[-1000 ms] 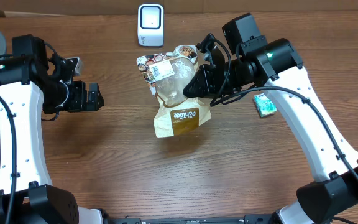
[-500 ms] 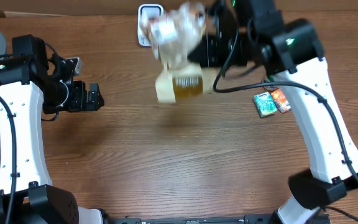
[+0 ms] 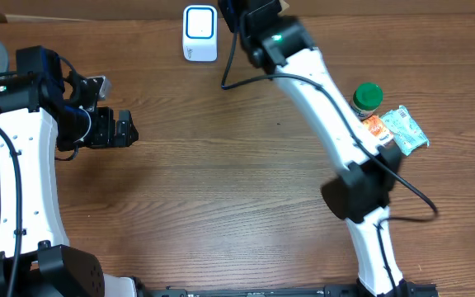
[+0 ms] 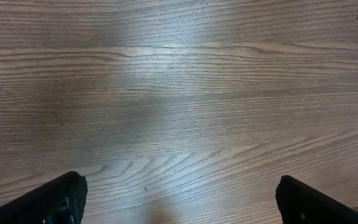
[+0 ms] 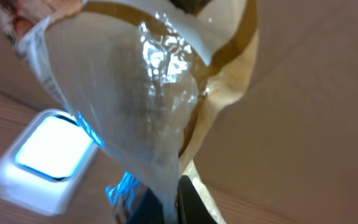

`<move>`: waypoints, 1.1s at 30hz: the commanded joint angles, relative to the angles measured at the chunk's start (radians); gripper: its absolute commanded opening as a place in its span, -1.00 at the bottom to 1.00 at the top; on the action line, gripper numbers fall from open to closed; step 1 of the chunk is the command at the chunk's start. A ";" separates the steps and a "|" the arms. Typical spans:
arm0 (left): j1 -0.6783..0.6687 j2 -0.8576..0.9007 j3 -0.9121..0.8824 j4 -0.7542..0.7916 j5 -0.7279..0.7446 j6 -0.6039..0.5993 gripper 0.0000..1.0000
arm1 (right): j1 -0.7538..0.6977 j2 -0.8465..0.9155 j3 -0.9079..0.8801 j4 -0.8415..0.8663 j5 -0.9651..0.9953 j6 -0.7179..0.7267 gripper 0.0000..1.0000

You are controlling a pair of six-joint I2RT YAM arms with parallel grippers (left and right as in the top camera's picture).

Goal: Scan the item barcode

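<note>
Brown wooden surface point(image 3: 221, 206), white scanner point(image 3: 199, 31) at its far edge. Right end effector point(image 5: 166, 200) clenched on the bag point(image 5: 142, 93), held aloft close over the scanner. Left end effector point(image 3: 129, 129) released, empty. Scan step in hand; next likely needs the unseen barcode facing the scanner.

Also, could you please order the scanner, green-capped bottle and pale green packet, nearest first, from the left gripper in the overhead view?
From the left gripper:
1. scanner, top centre.
2. green-capped bottle, right.
3. pale green packet, far right.
</note>
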 commanded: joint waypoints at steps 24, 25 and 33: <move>0.002 0.004 0.001 0.000 0.011 0.026 0.99 | 0.058 0.319 -0.012 0.522 0.302 -0.428 -0.92; 0.002 0.004 0.001 0.000 0.011 0.026 0.99 | 0.059 0.319 -0.012 0.513 0.302 -0.428 -0.92; 0.002 0.004 0.001 0.000 0.011 0.026 0.99 | 0.059 0.319 -0.016 0.509 0.342 -0.429 -0.92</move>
